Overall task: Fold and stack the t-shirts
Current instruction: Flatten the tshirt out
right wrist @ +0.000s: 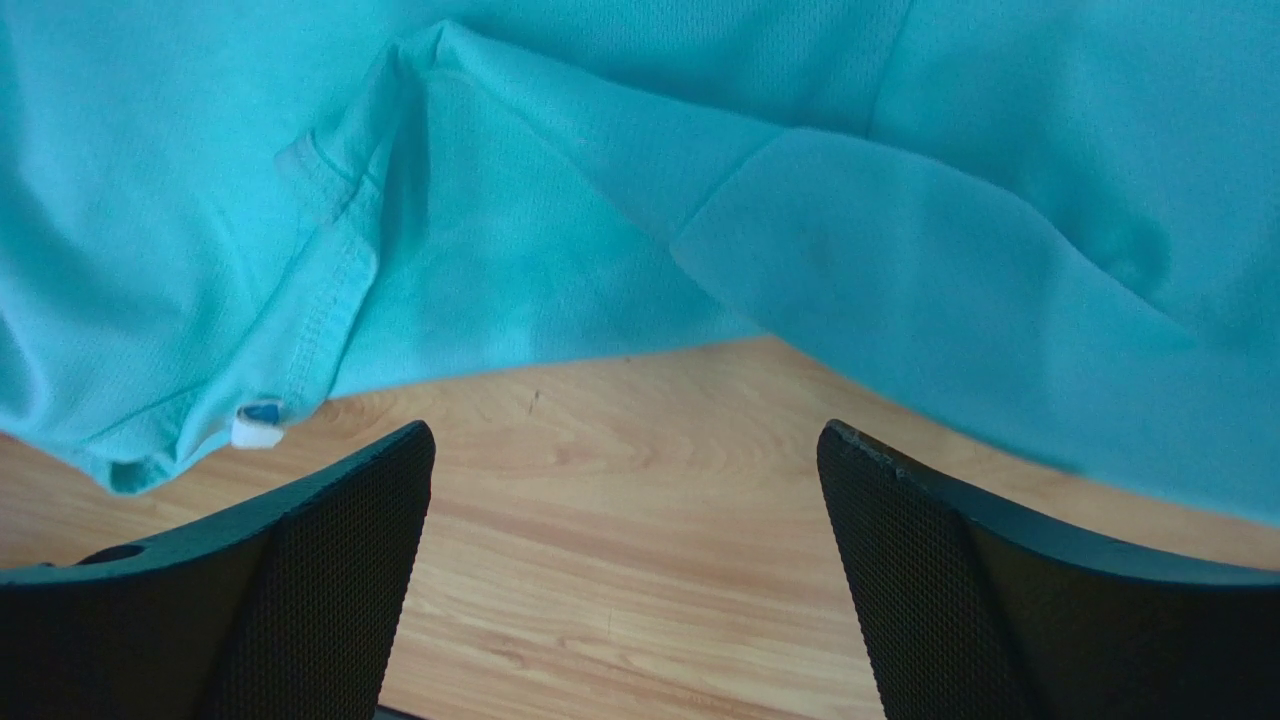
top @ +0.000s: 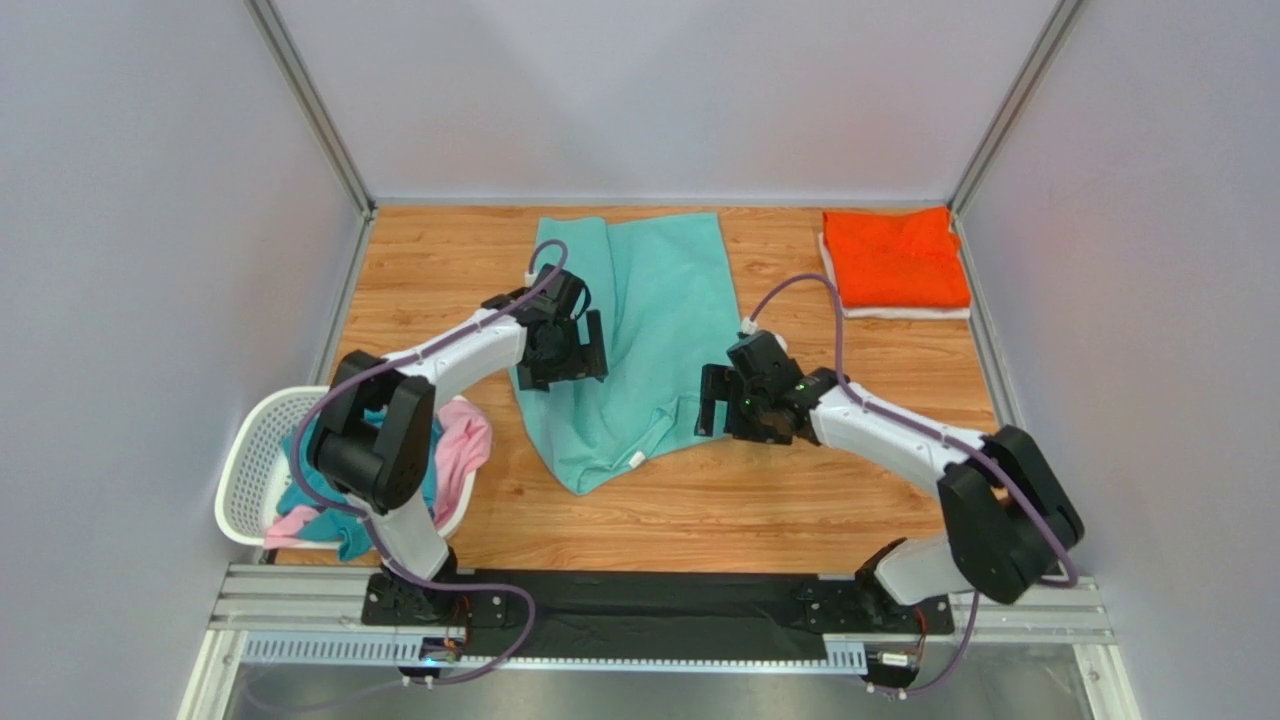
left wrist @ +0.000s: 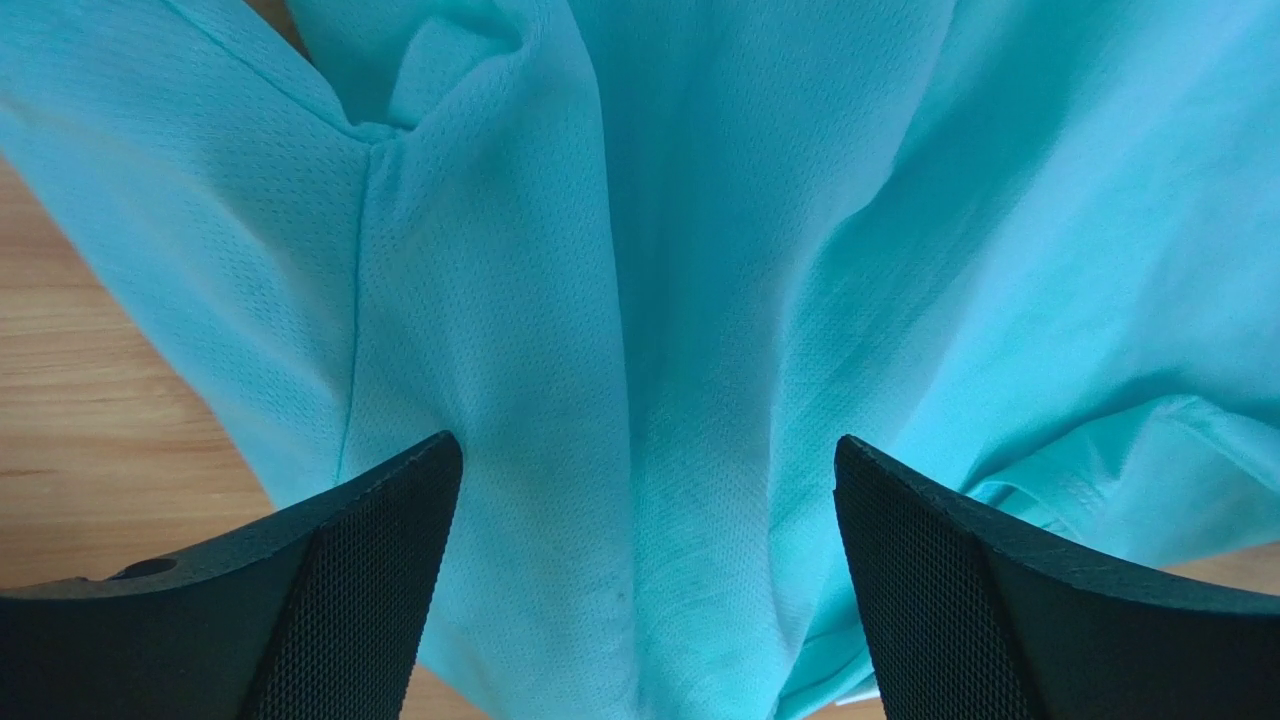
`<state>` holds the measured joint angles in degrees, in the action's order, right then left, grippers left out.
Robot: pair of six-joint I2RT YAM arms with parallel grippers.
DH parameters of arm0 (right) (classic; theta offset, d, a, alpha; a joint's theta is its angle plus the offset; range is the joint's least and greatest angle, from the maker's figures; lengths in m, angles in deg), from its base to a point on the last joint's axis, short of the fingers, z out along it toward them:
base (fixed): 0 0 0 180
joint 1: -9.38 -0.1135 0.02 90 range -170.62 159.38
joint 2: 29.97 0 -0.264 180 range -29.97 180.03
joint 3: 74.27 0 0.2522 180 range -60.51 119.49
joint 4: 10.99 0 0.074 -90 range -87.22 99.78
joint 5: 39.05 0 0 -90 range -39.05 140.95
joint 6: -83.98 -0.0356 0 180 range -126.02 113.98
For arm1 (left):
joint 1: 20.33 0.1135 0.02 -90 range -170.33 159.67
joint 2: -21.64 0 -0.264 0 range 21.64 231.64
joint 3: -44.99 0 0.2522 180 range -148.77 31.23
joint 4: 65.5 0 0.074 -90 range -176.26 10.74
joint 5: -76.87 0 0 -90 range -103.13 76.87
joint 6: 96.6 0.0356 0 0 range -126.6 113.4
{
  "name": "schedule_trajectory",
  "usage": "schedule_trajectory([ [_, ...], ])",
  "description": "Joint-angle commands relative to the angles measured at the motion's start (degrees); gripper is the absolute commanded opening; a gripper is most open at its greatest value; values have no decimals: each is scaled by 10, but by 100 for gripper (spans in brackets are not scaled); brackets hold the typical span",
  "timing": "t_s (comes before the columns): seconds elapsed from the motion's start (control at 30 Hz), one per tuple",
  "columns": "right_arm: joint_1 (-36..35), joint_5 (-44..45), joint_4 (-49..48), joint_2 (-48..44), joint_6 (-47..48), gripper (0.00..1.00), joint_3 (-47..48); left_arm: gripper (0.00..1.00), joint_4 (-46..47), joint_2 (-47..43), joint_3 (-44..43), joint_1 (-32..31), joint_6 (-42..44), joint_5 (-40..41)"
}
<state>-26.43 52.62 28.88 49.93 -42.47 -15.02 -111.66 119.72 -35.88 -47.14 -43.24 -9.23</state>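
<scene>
Table [top: 842, 503]: mint-teal t-shirt [top: 661, 300] under parted left jaws, perhaps touching.

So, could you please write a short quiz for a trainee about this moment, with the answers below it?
1. True or false: the left gripper is open above the mint-teal t-shirt.
2. Where does the folded orange t-shirt lie? A. at the far right corner of the table; B. in the laundry basket; C. under the mint-teal t-shirt.
3. Fill in: below the open right gripper we see mostly bare ____.
Key: 1 true; 2 A; 3 wood.
</scene>
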Motion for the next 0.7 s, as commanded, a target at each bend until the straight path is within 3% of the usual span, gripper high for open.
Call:
schedule_trajectory([
  [0.0,6,32,-38,58,-8,100,51,100,13,11,11,-3,-1,-58],
  [0.23,62,15,-33,165,12,100,104,100,102,-48,154,-39,-54,-136],
  [0.37,96,-8,-32,226,32,100,141,100,160,-58,202,-120,-98,-177],
  [0.53,147,-52,-36,294,75,100,230,100,239,-26,211,-233,-178,-221],
  [0.67,173,-118,-27,353,146,100,325,100,348,-2,160,-319,-222,-251],
])
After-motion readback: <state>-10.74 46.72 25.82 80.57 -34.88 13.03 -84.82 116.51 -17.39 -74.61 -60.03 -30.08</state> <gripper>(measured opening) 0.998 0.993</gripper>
